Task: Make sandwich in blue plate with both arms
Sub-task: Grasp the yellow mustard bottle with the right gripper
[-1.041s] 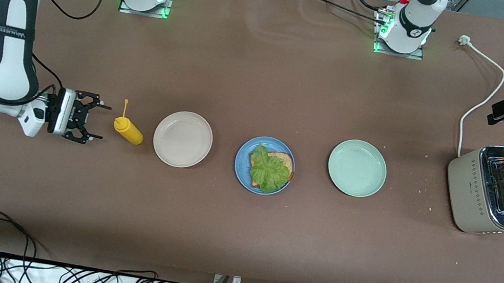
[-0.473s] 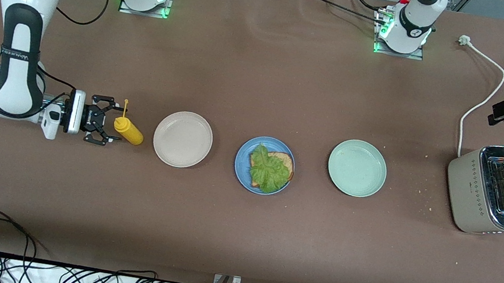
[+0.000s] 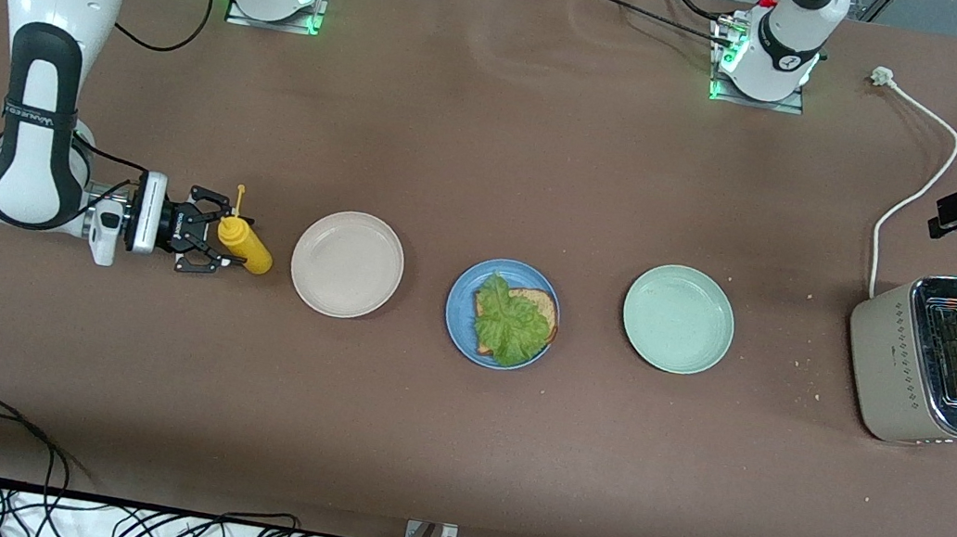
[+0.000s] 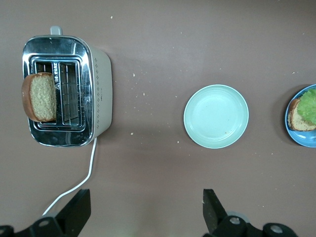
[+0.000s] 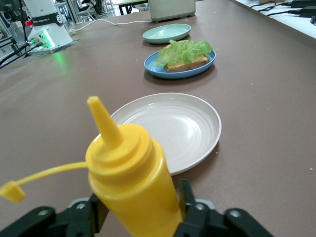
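While right jaws flank mustard bottle (image 3: 244,244), sandwich (image 3: 514,319) lies apart.

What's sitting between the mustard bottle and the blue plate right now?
Only the beige plate, empty, lies between the mustard bottle and the blue plate. The front view shows it; the right wrist view confirms.
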### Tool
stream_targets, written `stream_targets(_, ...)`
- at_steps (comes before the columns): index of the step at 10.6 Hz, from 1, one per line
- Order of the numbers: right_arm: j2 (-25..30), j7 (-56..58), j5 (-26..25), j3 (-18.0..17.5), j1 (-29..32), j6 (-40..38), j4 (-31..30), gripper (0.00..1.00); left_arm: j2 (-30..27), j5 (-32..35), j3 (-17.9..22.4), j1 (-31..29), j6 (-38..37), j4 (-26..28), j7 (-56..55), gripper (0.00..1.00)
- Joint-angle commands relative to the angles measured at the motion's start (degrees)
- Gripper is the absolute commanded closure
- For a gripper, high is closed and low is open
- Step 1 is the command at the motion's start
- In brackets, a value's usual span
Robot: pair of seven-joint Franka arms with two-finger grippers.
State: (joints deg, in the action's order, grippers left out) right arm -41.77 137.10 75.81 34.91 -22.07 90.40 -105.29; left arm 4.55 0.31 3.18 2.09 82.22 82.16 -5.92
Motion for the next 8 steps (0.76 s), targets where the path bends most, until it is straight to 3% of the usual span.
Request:
stream_targets(1, -1.56, -0.51, 1.09, -0.37, 0.89, -0.85, 2.36, 0.53, 0.02, -0.22, -0.19, -0.6, -0.49, -0.42, 0.55, 0.0)
stream_targets(8, -1.03, -36.61, -14.89, -0.29, -5.08, 1.79, 16.68, 0.54, 0.02, -0.22, -0.28, -0.51, -0.49, -0.42, 0.38, 0.0)
